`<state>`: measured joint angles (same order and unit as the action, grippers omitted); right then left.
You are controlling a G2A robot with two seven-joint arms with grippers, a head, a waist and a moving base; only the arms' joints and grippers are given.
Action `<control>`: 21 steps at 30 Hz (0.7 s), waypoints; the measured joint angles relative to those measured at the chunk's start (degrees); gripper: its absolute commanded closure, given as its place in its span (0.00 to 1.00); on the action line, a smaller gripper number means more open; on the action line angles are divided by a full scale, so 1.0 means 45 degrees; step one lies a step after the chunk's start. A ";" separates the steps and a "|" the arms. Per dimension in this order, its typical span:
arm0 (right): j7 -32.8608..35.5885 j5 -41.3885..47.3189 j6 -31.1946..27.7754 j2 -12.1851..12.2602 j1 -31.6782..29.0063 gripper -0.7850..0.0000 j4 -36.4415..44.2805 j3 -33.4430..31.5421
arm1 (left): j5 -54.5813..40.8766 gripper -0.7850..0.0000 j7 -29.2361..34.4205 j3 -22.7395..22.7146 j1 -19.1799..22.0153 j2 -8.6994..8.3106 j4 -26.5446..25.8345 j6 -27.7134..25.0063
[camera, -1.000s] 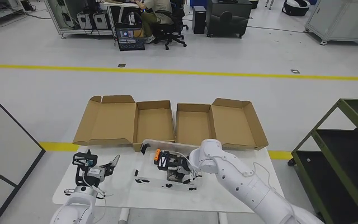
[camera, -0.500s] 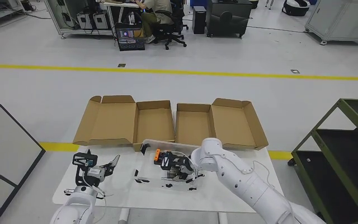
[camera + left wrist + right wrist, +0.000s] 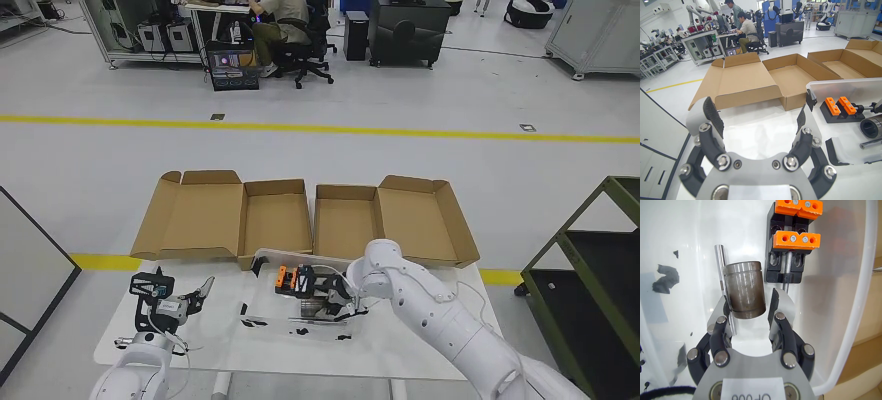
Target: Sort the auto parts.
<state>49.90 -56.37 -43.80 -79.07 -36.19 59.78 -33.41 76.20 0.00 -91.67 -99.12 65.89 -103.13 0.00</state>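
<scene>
As its jaws gape, right tool (image 3: 750, 297) straddles the cylinder (image 3: 743, 283).

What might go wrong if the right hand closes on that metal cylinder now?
The thin steel rod lies against the metal cylinder, right at one finger of the open right hand, so closing may pinch both and skew the grip. The other finger sits close to the screw of the vise and might nudge it.

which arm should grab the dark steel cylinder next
Right: the open right gripper straddles the dark steel cylinder in the clear plastic bin; the left gripper is open outside the bin, farther off.
</scene>
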 measured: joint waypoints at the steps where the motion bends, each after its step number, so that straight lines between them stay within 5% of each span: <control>1: -0.0066 -0.0030 -0.0042 0.0011 -0.0026 0.35 0.0013 -0.0008 | 0.0000 0.00 0.0000 0.0000 0.0000 0.0000 0.0000 0.0000; 9: 0.0159 -0.0184 -0.0052 0.0169 -0.0411 0.24 0.0510 -0.0094 | 0.0000 0.00 0.0000 0.0000 0.0000 0.0000 0.0000 0.0000; 21: 0.0369 0.0377 -0.0405 0.0070 0.0045 0.43 0.0088 -0.0110 | 0.0000 0.00 0.0000 0.0000 0.0000 0.0000 0.0000 0.0000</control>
<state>51.56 -54.67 -45.62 -78.75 -35.98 60.17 -33.91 76.20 0.00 -91.67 -99.12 65.89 -103.13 0.00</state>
